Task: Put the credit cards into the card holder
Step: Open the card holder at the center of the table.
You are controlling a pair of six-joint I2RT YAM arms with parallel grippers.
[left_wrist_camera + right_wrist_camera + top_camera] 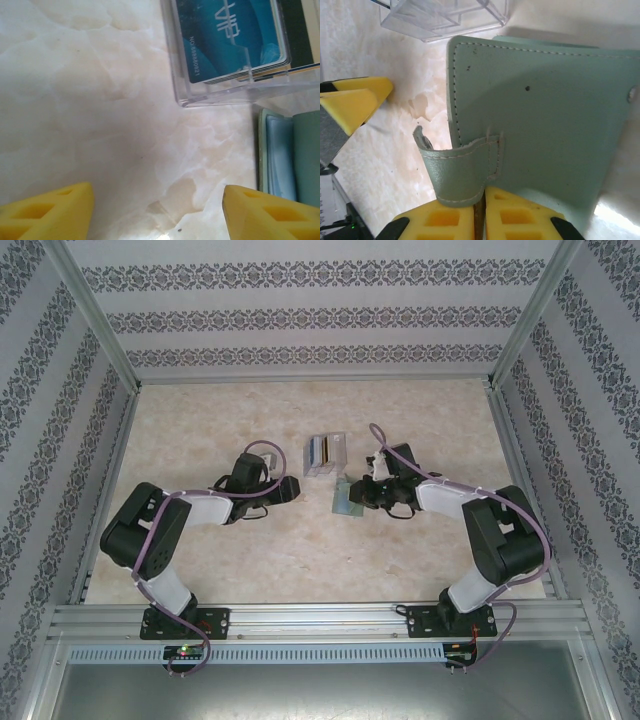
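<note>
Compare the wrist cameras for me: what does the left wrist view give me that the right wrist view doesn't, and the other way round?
Left wrist: a blue VIP card standing in the clear rack, the light blue inner pocket of the card holder, and the left gripper open over bare table.
Right wrist: the card holder's grey-green outer cover, its strap, and the right gripper shut at the strap's end; whether it pinches the strap is unclear.
Both: the clear rack, the card holder and the marble table.
</note>
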